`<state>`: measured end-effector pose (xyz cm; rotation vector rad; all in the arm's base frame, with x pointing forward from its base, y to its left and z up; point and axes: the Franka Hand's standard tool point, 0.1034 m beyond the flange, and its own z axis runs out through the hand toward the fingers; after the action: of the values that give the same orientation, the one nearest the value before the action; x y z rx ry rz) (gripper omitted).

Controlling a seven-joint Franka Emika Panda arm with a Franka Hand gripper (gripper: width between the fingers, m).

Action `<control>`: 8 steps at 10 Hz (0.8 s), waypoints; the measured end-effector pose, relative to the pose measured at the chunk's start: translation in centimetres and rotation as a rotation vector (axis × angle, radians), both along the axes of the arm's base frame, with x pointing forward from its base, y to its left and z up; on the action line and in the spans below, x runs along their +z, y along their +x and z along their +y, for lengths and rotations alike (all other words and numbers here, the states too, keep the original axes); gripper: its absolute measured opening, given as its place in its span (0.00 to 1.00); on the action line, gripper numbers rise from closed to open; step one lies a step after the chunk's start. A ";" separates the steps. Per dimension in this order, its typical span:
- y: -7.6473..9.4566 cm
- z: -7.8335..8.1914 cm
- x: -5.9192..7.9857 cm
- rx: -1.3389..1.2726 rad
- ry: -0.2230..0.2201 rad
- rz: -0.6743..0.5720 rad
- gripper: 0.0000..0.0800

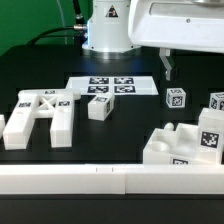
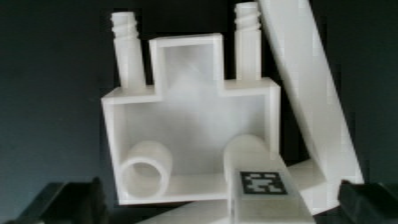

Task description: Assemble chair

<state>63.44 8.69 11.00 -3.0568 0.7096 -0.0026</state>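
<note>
1. The gripper (image 1: 167, 70) hangs in the air over the front of the table (image 1: 130, 125), toward the exterior view's right. Its two dark jaws stand wide apart and hold nothing.
2. In the wrist view the jaws are only dark shapes at the picture's edge. Between and beyond them lies a white pegged block (image 2: 187, 110). It has a squarish matte body, two ribbed pegs side by side at one end and one round hole (whether it touches the jaws cannot be told).
3. Nearest the jaws is one sloping white piece (image 2: 263, 170) bearing a black-and-white square tag. One long white bar (image 2: 294, 90) slants alongside the pegged block.
4. The chair lies in loose parts on the black table:
   - one cross-braced plate (image 1: 40, 115) on the exterior view's left
   - three small tagged blocks (image 1: 98, 107) spread across the middle and right
   - one large notched block (image 1: 180, 148) at the front right
5. One marker board (image 1: 112, 87) lies flat behind the middle block. One long white rail (image 1: 90, 182) runs along the near edge, in front of everything.
</note>
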 end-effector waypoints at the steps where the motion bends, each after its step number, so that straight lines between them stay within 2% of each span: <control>1: 0.1 0.0 -0.1 0.000 0.000 0.000 0.81; 7: -0.2 -0.2 -0.1 0.036 0.001 -0.005 0.81; 8: -2.3 -1.3 0.3 0.112 0.008 -0.019 0.81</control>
<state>61.15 7.42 11.31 -3.0796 0.5348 -0.0276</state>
